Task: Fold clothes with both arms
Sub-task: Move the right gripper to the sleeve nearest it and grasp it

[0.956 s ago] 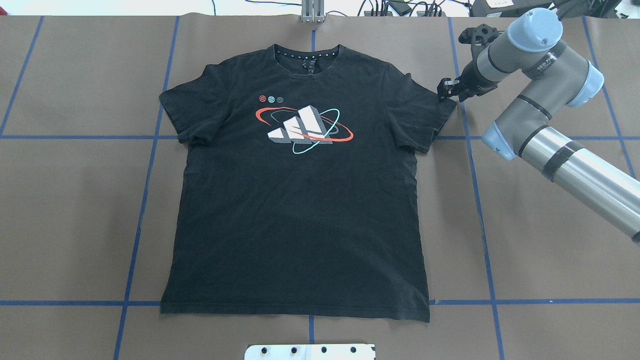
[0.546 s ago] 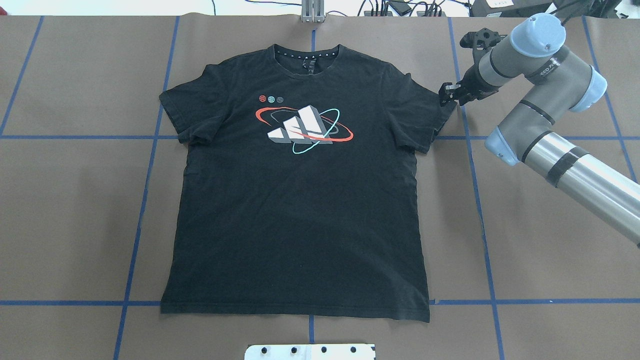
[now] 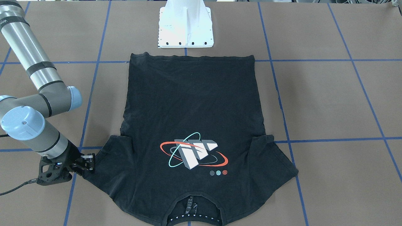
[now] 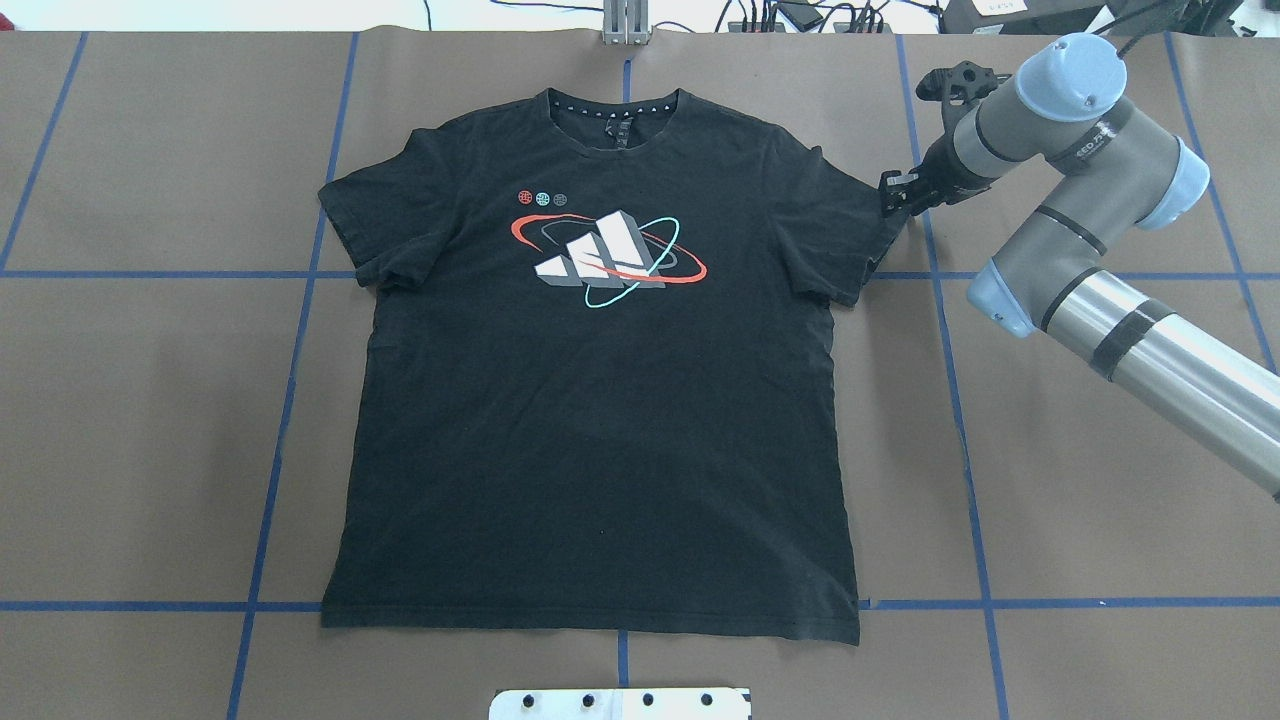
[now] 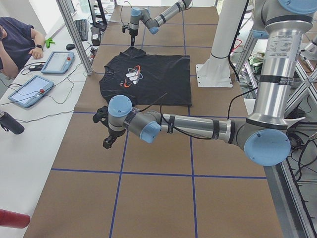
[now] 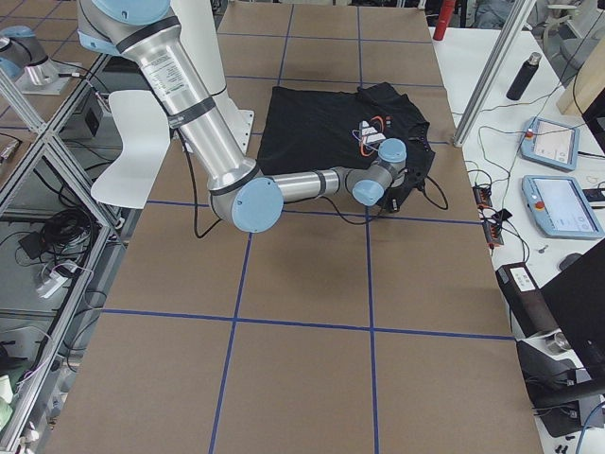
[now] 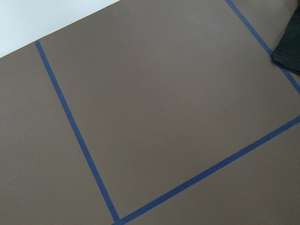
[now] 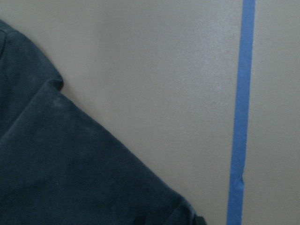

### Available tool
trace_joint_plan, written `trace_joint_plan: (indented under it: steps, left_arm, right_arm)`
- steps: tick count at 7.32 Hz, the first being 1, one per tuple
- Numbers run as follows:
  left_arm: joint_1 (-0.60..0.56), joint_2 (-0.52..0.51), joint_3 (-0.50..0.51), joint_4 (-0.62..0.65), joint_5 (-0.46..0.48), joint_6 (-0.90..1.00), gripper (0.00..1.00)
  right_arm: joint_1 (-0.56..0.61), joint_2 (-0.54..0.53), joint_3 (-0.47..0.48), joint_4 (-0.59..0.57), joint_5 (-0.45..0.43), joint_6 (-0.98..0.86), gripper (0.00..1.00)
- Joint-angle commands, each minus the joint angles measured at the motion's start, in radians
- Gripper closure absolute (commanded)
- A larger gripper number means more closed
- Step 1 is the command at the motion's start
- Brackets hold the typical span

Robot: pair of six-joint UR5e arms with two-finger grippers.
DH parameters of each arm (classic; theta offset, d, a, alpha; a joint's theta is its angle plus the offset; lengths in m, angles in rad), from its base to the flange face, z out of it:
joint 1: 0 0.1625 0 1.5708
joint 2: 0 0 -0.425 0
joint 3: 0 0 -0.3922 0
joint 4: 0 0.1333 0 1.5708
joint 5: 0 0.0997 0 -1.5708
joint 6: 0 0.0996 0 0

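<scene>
My right gripper [image 4: 894, 194] is still closing and I cannot tell the opening of my left gripper [image 5: 107, 142]; a shallow bite on the T-shirt [image 4: 600, 420] sleeve corner could slip.

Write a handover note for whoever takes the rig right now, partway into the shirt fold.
Black T-shirt: flat on the table, logo up, collar on the far side from the robot, both sleeves spread.
Right gripper: at the outer tip of the sleeve on the robot's right; still closing on the cloth.
Left gripper: over bare table, apart from the shirt; open or shut unclear.
Done: no fold made.
Left: secure the sleeve, bring the left arm in, all folds.
</scene>
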Motion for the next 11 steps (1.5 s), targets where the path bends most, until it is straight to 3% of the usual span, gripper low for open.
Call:
trace_joint_plan:
  steps: [1, 2, 3, 7, 9, 10, 11]
  left_arm:
    - [0.000, 0.000, 0.001, 0.000, 0.000, 0.000, 0.00]
    - [0.000, 0.000, 0.001, 0.000, 0.000, 0.000, 0.00]
    - [0.000, 0.000, -0.001, 0.000, 0.000, 0.000, 0.00]
    - [0.000, 0.000, 0.001, -0.002, 0.000, 0.000, 0.00]
    - [0.000, 0.000, 0.001, -0.002, 0.000, 0.000, 0.00]
    - [0.000, 0.000, 0.002, 0.000, 0.000, 0.000, 0.00]
    - [0.000, 0.000, 0.004, -0.002, 0.000, 0.000, 0.00]
  right_arm:
    - [-0.001, -0.001, 0.003, 0.000, 0.001, -0.002, 0.67]
    - [0.001, -0.001, 0.003, 0.000, 0.004, -0.002, 0.86]
    - [0.004, -0.005, 0.003, 0.001, 0.006, -0.002, 0.98]
    - [0.003, -0.019, 0.069, -0.017, 0.007, 0.003, 1.00]
    - [0.001, 0.039, 0.195, -0.255, 0.009, 0.017, 1.00]
    - [-0.011, 0.104, 0.217, -0.352, 0.006, 0.059, 1.00]
    - [-0.063, 0.149, 0.202, -0.371, -0.024, 0.128, 1.00]
